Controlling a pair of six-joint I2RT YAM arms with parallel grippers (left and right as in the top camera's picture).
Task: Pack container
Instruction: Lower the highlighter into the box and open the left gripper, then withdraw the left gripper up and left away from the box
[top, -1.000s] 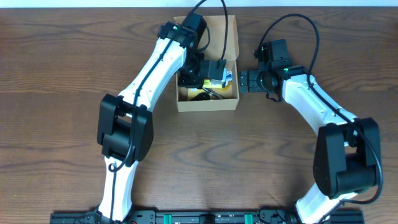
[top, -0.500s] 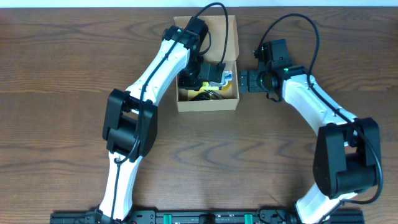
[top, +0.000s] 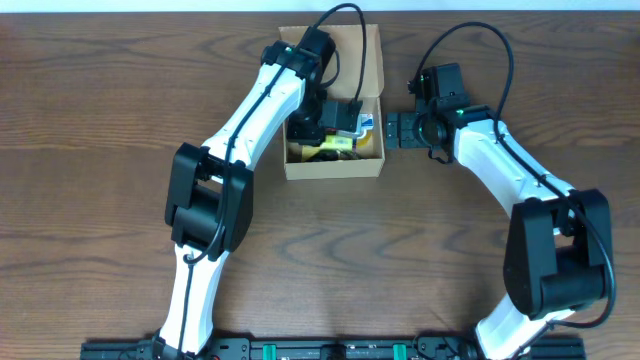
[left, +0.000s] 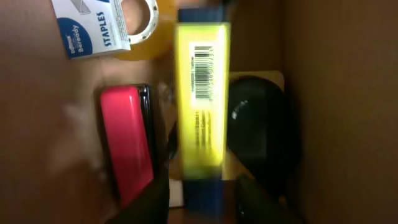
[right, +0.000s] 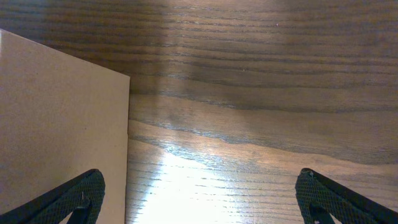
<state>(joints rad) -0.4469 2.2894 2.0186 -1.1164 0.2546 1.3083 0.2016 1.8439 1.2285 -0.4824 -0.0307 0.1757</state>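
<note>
Where the left gripper (left: 202, 202) reaches down into the small tan-brown rectangular cardboard container (top: 335, 170), its dark fingers (left: 152, 202) stand either side of the blue near end of a long yellow rectangular pack with a barcode (left: 199, 106). The blur hides whether they press on it. The yellow pack's long axis runs straight away from the fingers. Left of it in the wrist view lies a glossy red oblong piece with a black edge (left: 127, 146), parallel to it. On the other side sits a black rounded object on a tan card (left: 258, 124), against the box wall. Beyond the red piece are a white-and-blue box marked STAPLES (left: 93, 25) and a pale tape roll (left: 142, 18).

The container sits at the far middle of the dark wooden table (top: 100, 100), its longer side running left to right and its open flap lid (top: 362, 55) pointing toward the far edge. The right gripper (top: 393, 130) hangs just beside the container's right wall, fingers spread wide, holding nothing.
</note>
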